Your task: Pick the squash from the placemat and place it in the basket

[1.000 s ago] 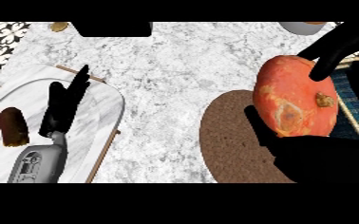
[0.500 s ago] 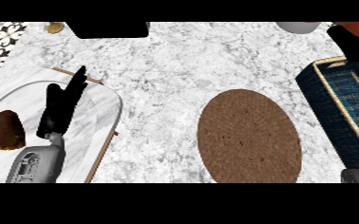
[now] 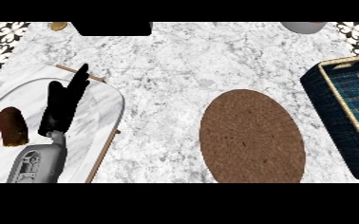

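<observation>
At the right edge sits a dark blue basket (image 3: pixel 335 109), partly cut off. The brown oval placemat (image 3: pixel 252 136) lies bare; the squash and right hand are out of view, perhaps over the basket. It should be lowered well inside the rim. The left hand (image 3: pixel 64 105) rests, fingers straight and empty, on the marble surface (image 3: pixel 182 61).

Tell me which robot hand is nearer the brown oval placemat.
Left, the only one showing. The left robot hand rests open, well left of the brown oval placemat. The right robot hand is out of view.
</observation>
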Controlling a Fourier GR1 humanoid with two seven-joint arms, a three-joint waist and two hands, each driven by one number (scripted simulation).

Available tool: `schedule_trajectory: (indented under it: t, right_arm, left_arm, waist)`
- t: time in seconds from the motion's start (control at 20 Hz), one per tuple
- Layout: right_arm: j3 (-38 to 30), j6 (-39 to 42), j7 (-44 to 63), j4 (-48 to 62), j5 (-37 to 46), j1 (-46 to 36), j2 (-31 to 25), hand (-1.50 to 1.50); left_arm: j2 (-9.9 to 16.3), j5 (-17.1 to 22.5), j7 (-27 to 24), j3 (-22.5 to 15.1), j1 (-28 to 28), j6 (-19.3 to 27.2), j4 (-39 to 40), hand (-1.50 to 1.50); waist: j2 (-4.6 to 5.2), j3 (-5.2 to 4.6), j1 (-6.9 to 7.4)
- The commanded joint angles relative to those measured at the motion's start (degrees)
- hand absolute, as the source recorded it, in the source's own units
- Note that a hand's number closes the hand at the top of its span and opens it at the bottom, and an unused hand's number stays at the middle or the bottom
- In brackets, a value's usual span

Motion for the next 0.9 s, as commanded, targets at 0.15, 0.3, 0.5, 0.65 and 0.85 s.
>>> schedule_trajectory:
  t: [0.15, 0.3, 0.5, 0.65, 0.85]
  right_arm:
    - [-6.06, -2.18, -15.93, 10.95, -0.28, 7.12, -12.38, 1.50]
    - [-9.10, -3.75, -22.71, 12.87, -2.06, 12.21, -13.01, 1.50]
    - [-9.95, -7.67, -27.40, 12.85, -1.28, 18.94, -11.45, 1.50]
    - [-6.49, -11.77, -32.43, 18.45, 1.45, 19.35, -12.74, 1.50]
    - [-8.64, -13.42, -36.37, 21.94, 0.86, 23.25, -13.19, 1.50]
  left_arm:
    - [-1.70, -1.14, -0.30, -0.87, -1.15, 1.46, 1.09, 0.00]
    - [0.58, 1.27, -2.33, 0.94, 0.99, -1.91, 1.38, 0.00]
    - [-0.50, -1.18, -0.04, -1.25, 4.46, 0.09, -4.99, 0.00]
    - [-1.40, -1.74, -0.26, -0.59, -4.57, 1.12, 3.93, 0.00]
    - [0.11, 0.71, -0.20, 0.76, -1.90, -1.58, 1.06, 0.00]
  waist:
    - [0.26, 0.04, 0.54]
    - [0.20, 0.04, 0.56]
    - [0.07, 0.08, 0.84]
    - [0.38, 0.04, 0.52]
    - [0.23, 0.04, 0.64]
